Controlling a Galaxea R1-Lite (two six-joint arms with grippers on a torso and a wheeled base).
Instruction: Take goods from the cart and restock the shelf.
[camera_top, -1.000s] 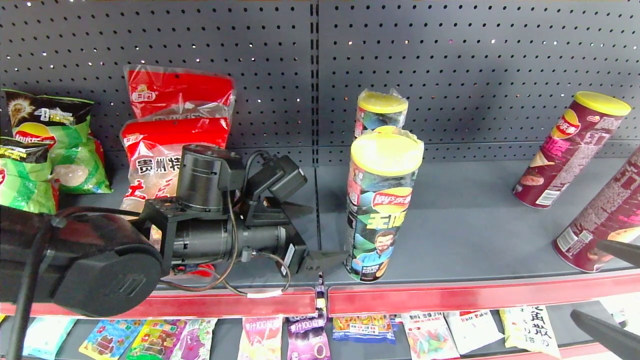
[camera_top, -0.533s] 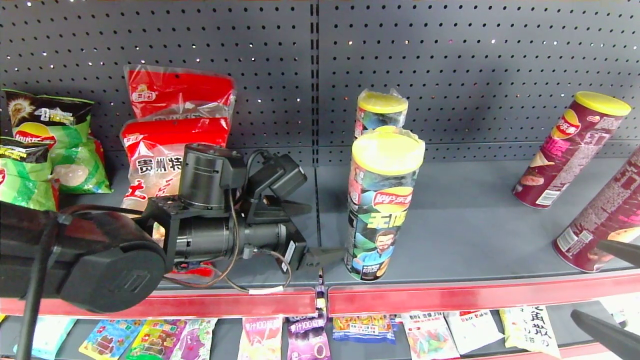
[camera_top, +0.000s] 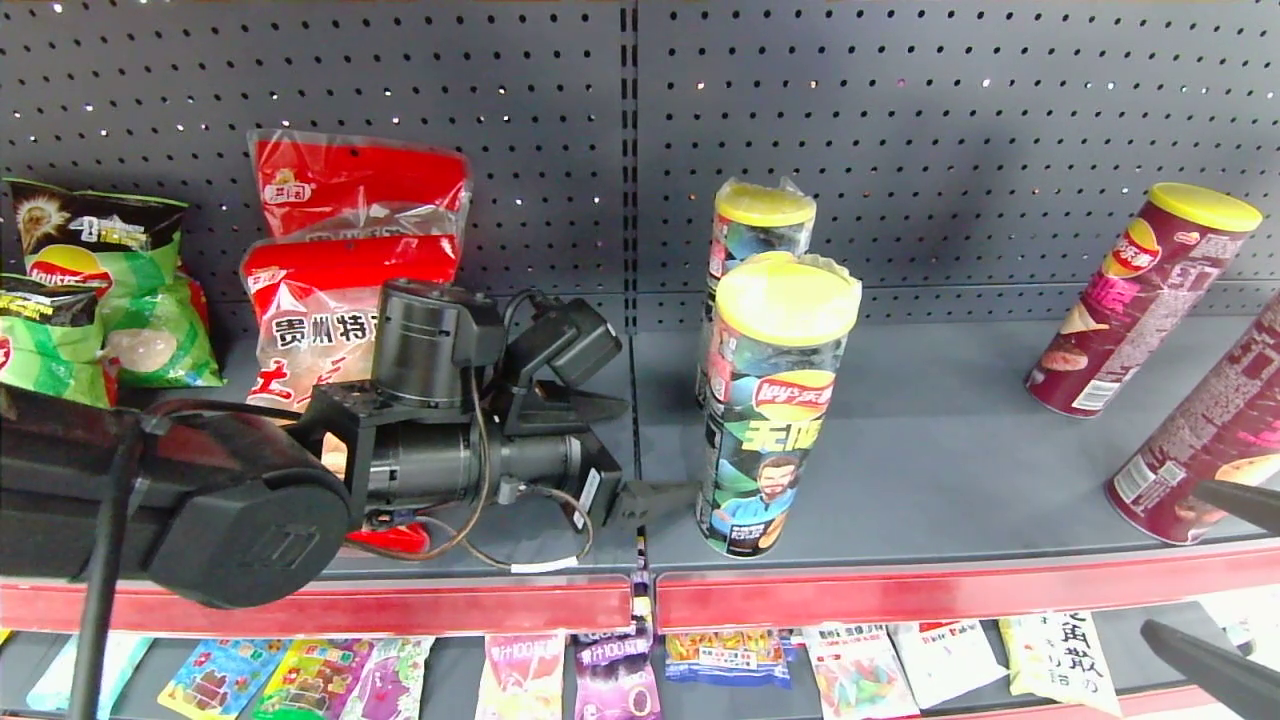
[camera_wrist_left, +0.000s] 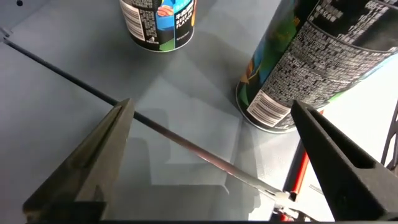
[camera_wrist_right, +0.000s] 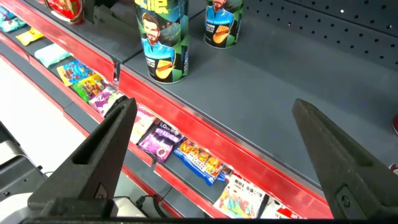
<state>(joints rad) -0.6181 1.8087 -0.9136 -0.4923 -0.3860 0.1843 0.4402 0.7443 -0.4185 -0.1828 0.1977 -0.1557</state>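
Observation:
A green chip can with a yellow lid (camera_top: 775, 400) stands upright near the front of the grey shelf (camera_top: 930, 460). A second can like it (camera_top: 760, 225) stands right behind. My left gripper (camera_top: 640, 455) is just left of the front can, open and empty, its lower fingertip (camera_top: 670, 493) at the can's side. In the left wrist view the near can (camera_wrist_left: 311, 68) stands beyond the spread fingers of the left gripper (camera_wrist_left: 211, 162), the far can (camera_wrist_left: 158, 25) farther off. My right gripper (camera_wrist_right: 214, 155) hangs open and empty before the shelf edge, right of both cans (camera_wrist_right: 163, 37).
Two maroon chip cans (camera_top: 1140, 300) (camera_top: 1210, 430) lean at the shelf's right end. Red snack bags (camera_top: 350, 260) and green chip bags (camera_top: 100, 290) fill the left. A red front lip (camera_top: 900, 590) edges the shelf; candy packets (camera_top: 620, 680) lie on the shelf below. Free grey surface lies between the cans.
My left gripper has moved a little to the right and deeper onto the shelf. The front green can has shifted slightly right with it. The right gripper has not moved.

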